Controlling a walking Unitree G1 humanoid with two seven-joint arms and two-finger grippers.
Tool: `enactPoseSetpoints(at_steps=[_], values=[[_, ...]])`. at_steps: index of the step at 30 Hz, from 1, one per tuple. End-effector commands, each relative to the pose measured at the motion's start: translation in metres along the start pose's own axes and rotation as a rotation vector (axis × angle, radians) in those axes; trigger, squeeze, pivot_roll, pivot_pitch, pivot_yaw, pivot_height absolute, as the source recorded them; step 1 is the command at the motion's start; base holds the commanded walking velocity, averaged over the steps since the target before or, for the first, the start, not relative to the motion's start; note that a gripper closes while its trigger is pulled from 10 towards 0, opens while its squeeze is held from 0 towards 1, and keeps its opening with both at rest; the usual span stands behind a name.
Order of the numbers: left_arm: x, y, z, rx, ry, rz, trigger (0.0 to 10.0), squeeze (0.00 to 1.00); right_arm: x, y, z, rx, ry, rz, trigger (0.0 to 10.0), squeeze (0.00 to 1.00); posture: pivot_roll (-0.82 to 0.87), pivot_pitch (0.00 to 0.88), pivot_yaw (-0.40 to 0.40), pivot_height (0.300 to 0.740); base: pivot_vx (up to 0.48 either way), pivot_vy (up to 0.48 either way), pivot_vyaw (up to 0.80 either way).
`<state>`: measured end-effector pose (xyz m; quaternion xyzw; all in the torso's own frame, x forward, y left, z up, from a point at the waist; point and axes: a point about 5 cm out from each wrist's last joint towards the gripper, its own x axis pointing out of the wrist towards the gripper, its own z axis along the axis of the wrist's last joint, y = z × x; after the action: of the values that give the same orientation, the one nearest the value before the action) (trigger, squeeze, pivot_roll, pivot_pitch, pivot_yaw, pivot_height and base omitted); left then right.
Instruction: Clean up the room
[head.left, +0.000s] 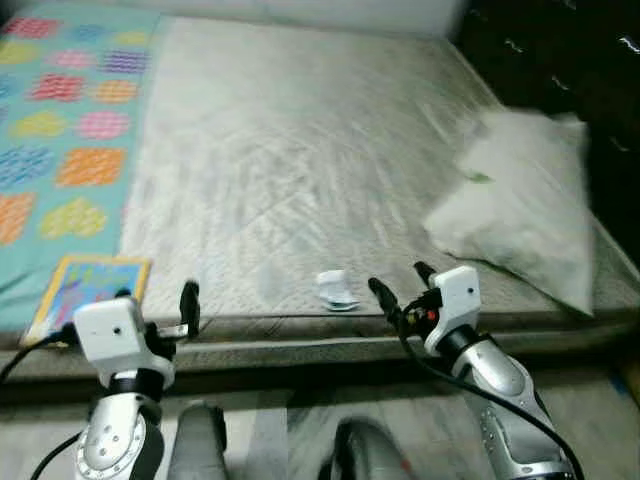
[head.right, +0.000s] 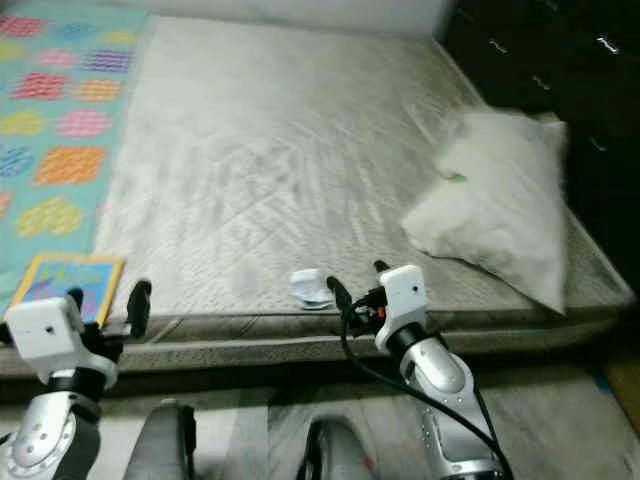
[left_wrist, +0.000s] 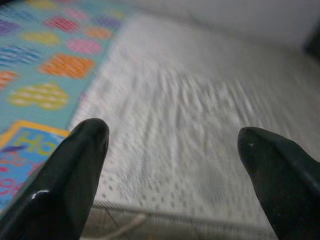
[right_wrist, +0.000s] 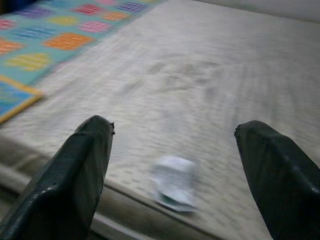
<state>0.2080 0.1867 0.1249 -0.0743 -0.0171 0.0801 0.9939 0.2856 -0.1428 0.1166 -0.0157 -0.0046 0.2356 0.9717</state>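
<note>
A small crumpled white wrapper (head.left: 337, 291) lies near the front edge of the bare grey quilted mattress (head.left: 300, 160), just ahead and to the left of the right gripper (head.left: 398, 284), whose black fingers are spread and empty. The left gripper (head.left: 158, 305) hovers, likewise spread, beside a colourful yellow-bordered book (head.left: 88, 288).
</note>
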Motion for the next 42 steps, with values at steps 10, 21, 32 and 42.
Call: enactPoseSetpoints(at_steps=[10, 21, 32, 42], values=[[-0.010, 0.008, -0.010, -0.002, 0.061, 0.035, 10.0, 0.00, -0.020, 0.000, -0.003, 0.024, 0.043, 0.021, 10.0, 0.00, 0.01, 0.226, -0.123, 0.650, 0.000, 0.000, 0.00], [-0.009, 0.007, -0.008, -0.013, 0.057, 0.023, 10.0, 0.00, -0.018, 0.004, -0.004, 0.038, 0.055, 0.024, 10.0, 0.00, 0.02, 0.233, -0.118, 0.631, 0.000, 0.000, 0.00], [-0.009, 0.004, -0.009, -0.017, 0.068, -0.017, 10.0, 0.00, -0.017, 0.005, -0.006, 0.040, 0.058, 0.030, 10.0, 0.00, 0.02, 0.233, -0.115, 0.592, 0.000, 0.000, 0.00], [-0.010, 0.002, -0.008, -0.017, 0.065, -0.040, 10.0, 0.00, -0.016, 0.006, -0.007, 0.028, 0.070, 0.041, 10.0, 0.00, 0.02, 0.231, -0.115, 0.592, 0.000, 0.000, 0.00]])
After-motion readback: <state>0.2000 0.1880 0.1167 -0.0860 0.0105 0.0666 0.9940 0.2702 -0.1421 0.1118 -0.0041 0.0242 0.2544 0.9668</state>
